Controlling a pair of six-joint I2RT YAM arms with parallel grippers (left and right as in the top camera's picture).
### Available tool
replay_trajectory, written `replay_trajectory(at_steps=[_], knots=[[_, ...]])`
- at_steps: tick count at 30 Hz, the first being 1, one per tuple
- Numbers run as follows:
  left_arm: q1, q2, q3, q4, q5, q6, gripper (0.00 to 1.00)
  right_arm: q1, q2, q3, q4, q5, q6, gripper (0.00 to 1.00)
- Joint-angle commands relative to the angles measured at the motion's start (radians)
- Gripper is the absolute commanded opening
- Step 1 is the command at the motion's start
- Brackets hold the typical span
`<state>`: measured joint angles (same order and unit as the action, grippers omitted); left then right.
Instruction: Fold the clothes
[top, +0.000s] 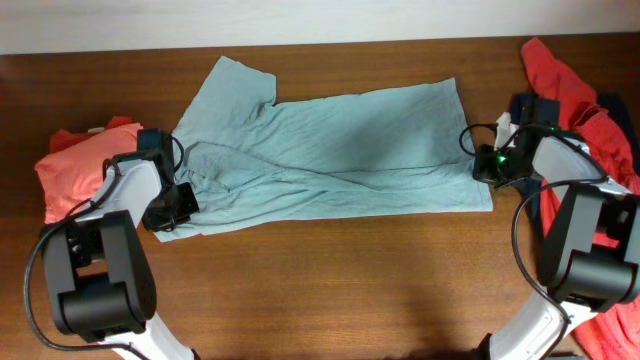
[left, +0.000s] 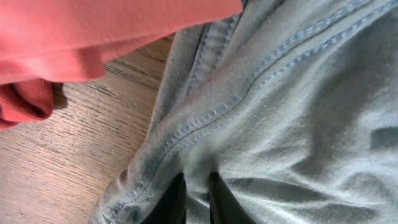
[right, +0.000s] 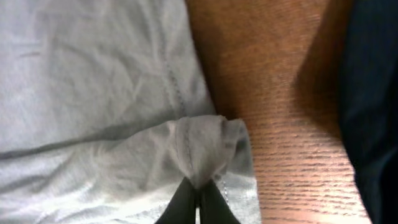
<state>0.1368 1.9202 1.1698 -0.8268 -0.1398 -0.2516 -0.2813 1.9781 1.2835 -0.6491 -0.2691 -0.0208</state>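
A pale grey-blue short-sleeved knit T-shirt (top: 340, 150) is spread flat and sideways across the brown wooden table (top: 330, 290), with the sleeves and neck towards the left arm and the hem towards the right arm. The left gripper (top: 172, 207) is set at the shirt's lower left corner. In its wrist view a stitched fold of the grey-blue cloth lies beside the two dark fingers (left: 173, 202), which are drawn narrow upon the cloth. The right gripper (right: 198, 198) is placed at the hem edge on the shirt's right side, and a small bunch of hem is clamped between its tips. A heap of coral-red knit cloth (top: 75, 165) lies just beside the left gripper. Further coral-red garments (top: 560, 75) and a navy fabric piece (right: 373, 93) lie beyond the right gripper, parted from the hem by bare wood.
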Motion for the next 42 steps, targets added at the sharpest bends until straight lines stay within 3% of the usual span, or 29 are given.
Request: replay_trajectory(at_steps=[1,11,15,16,18,21,33,42], knots=[[0.017,0.092,-0.071,0.006,-0.055,-0.01,0.14,0.007,0.01,0.006,-0.007,-0.021,0.003,0.04],[0.017,0.092,-0.071,0.007,-0.055,-0.01,0.14,0.006,-0.01,0.068,0.013,-0.195,0.004,0.04],[0.017,0.092,-0.071,0.008,-0.055,-0.01,0.14,0.005,-0.008,0.071,0.122,-0.189,0.101,0.06],[0.017,0.092,-0.071,0.008,-0.055,-0.01,0.14,0.005,-0.008,0.071,0.148,-0.184,0.128,0.08],[0.017,0.092,-0.071,0.007,-0.055,-0.01,0.14,0.005,-0.008,0.071,0.183,-0.17,0.171,0.26],[0.017,0.092,-0.071,0.007,-0.055,-0.01,0.14,0.005,-0.008,0.071,0.195,-0.127,0.2,0.3],[0.017,0.092,-0.071,0.007,-0.055,-0.01,0.14,0.007,-0.008,0.063,-0.037,-0.065,0.08,0.3],[0.017,0.092,-0.071,0.007,-0.055,-0.01,0.14,0.007,-0.006,-0.013,-0.13,0.042,0.077,0.29]])
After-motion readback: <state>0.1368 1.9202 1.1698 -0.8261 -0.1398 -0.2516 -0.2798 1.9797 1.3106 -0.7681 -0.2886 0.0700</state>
